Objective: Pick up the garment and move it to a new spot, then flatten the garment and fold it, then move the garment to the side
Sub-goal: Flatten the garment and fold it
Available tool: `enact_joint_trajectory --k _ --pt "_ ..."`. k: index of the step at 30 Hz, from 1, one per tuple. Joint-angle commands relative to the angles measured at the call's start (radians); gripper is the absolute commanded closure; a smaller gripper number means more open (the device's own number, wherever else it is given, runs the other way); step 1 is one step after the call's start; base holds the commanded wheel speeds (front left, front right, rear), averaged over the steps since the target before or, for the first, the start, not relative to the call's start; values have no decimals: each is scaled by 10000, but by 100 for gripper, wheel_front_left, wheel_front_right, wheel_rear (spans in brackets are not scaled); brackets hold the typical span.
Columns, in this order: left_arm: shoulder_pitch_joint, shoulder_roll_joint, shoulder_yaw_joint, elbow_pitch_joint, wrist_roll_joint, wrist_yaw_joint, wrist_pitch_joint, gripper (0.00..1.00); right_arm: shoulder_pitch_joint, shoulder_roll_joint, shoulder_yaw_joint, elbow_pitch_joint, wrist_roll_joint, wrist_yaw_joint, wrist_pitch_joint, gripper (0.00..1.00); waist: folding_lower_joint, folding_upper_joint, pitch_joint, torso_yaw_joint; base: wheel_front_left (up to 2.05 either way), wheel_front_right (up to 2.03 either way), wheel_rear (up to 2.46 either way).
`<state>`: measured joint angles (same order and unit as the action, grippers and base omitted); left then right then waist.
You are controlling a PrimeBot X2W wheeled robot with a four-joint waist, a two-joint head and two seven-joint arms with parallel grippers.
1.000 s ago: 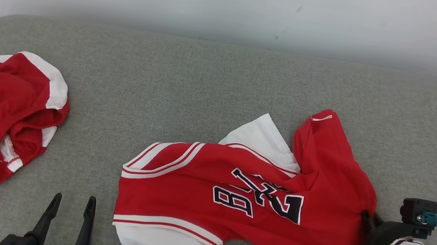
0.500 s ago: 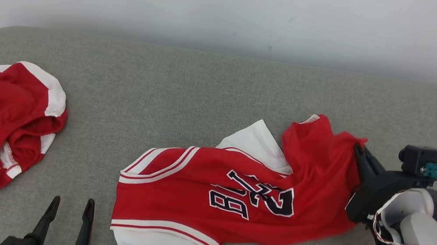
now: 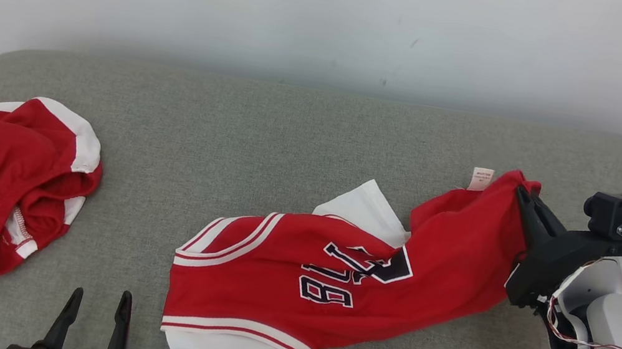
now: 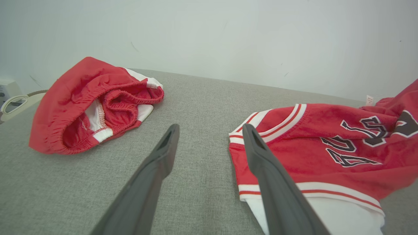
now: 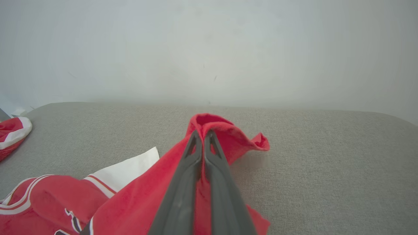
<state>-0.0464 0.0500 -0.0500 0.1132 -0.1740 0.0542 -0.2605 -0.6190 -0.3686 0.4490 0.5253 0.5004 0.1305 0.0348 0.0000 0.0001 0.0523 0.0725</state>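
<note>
Far L: red shorts [image 3: 19, 182] w/ white trim, bunched in a heap on the grey cushion [image 3: 293, 127], waistband opening toward me.

Lower L: left gripper [image 3: 100, 294], fingers parted w/ a clear gap, nothing between them, tips pointing up the head view. It sits between the shorts and the jersey [image 3: 300, 274]. In the left wrist view its right finger overlaps the jersey's near edge, but I can't tell whether it touches the cloth or hangs above it.

Centre: the jersey is red, dark lettering w/ white outline, white-and-red striped bands. A white layer pokes out at the near edge and behind the top. L part lies flat on the cushion; R part is drawn up and out to the right in a taut ridge. Small white label [image 3: 481, 179] sticks up near that raised end.

R: right gripper [image 3: 525, 194], fingers pressed together on a fold of the jersey's red edge. Right wrist view shows cloth pinched between the tips and bunched just past them. That end is lifted clear of the cushion. Pale wall [image 3: 338, 15] behind.
</note>
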Motion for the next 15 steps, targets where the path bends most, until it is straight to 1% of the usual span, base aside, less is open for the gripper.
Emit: enact_joint_trajectory --k 1,7,12,15 --pt "135 8 23 -37 32 28 -35 0 226 -81 -82 -186 -70 3 -8 100 0 -1 -22 -8 0 0 0" --pt "243 8 23 -70 4 77 -35 0 773 -159 -385 -940 -260 3 236 100 0 -1 -92 -56 0 0 0" --pt "266 8 18 -102 -29 74 -35 0 1654 -345 -881 -2308 -448 3 642 100 0 -1 -101 -138 0 0 0" --pt "306 8 43 -101 -41 91 -35 0 2273 -293 -1220 -3220 -625 5 1017 100 0 -1 -107 -214 0 0 0"
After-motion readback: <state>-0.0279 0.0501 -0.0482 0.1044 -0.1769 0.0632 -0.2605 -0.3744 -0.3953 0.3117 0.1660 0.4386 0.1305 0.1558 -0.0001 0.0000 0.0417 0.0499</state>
